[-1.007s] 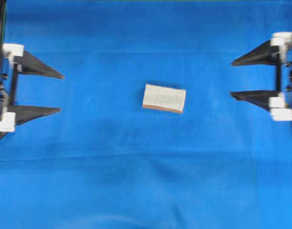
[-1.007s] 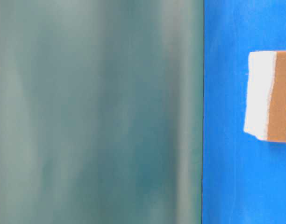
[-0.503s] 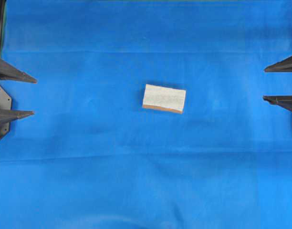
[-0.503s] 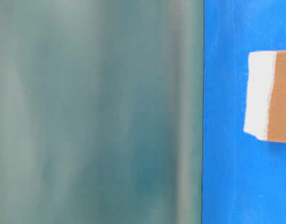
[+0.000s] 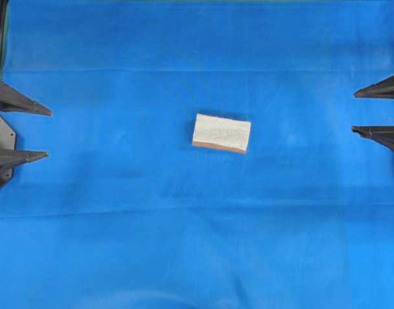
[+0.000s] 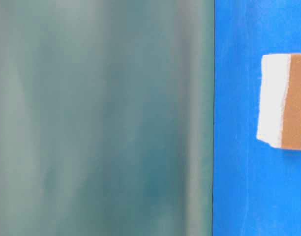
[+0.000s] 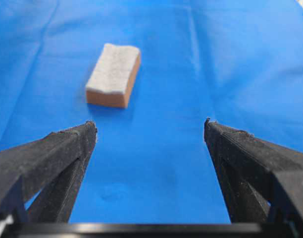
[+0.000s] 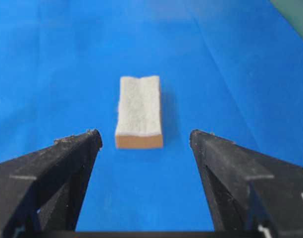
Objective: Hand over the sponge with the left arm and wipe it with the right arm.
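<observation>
I have both pincers spread wide and holding nothing. The left pincer [image 5: 47, 134] sits at the left edge of the overhead view, its two pointed black fingers [image 7: 52, 153] apart and touching only air. The right pincer [image 5: 355, 112] sits at the opposite edge, just as wide, its fingers [image 8: 62, 158] also bare. The sponge [image 5: 221, 132] lies flat between the two, well apart from each, ahead of the open tips in both wrist views. It is a small rectangular block, with a rough speckled grey-white top and a thin orange-brown layer beneath. It rests on a blue cloth [image 5: 197, 244] with soft creases. The table-level view shows a blurred grey-green wall [image 6: 101, 118] beside the cloth
</observation>
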